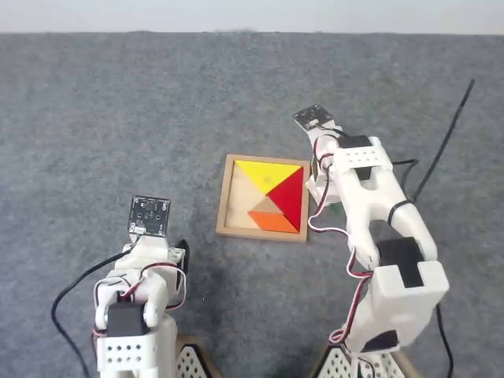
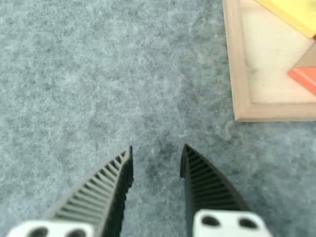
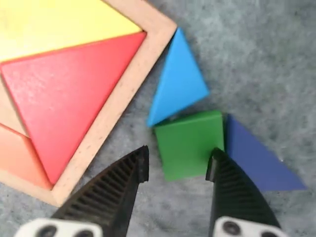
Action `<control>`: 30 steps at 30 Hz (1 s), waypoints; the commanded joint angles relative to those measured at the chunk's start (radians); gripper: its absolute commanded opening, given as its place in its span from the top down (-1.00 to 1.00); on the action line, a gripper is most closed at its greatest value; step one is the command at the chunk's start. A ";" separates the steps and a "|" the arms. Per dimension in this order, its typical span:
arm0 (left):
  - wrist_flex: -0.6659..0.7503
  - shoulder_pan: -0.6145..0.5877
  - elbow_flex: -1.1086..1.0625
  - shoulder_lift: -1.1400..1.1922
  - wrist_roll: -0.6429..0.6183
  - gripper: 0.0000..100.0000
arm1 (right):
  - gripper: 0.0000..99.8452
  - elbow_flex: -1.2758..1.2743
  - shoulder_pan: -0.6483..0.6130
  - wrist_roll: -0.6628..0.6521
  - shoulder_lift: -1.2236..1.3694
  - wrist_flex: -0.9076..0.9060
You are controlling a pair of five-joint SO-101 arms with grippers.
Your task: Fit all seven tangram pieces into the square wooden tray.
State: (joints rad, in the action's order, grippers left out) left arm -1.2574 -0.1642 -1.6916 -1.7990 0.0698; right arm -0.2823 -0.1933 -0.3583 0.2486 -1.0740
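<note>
The square wooden tray (image 1: 224,206) lies mid-table with a yellow triangle (image 1: 264,172), a red triangle (image 1: 291,198), an orange piece (image 1: 275,223) and a small tan piece (image 1: 266,205) in it. Just outside the tray's right side lie a light blue triangle (image 3: 177,81), a green square (image 3: 189,143) and a dark blue triangle (image 3: 254,158). My right gripper (image 3: 177,165) is open, hanging over the green square with a finger on each side. My left gripper (image 2: 156,158) is open above bare carpet, near the tray's corner (image 2: 244,111).
Grey carpet covers the whole table. The left part of the tray floor (image 1: 239,201) is bare wood. The right arm's white body (image 1: 370,189) hides the loose pieces in the high view. Cables run beside both arms.
</note>
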 commanded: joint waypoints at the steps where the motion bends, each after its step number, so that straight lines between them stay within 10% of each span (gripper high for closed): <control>1: -0.009 0.002 0.008 -0.028 0.006 0.69 | 0.55 0.063 0.035 -0.074 0.002 -0.010; 24: -0.009 0.002 0.008 -0.028 0.006 0.69 | 0.41 0.293 0.048 -0.195 0.243 -0.159; 30: -0.009 0.002 0.008 -0.028 0.006 0.69 | 0.65 0.299 0.047 -0.180 0.252 -0.171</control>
State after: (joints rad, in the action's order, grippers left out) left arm -1.2574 -0.1642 -1.6916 -1.7990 0.0698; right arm -0.0153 -0.1642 -0.5363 0.4910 -1.2398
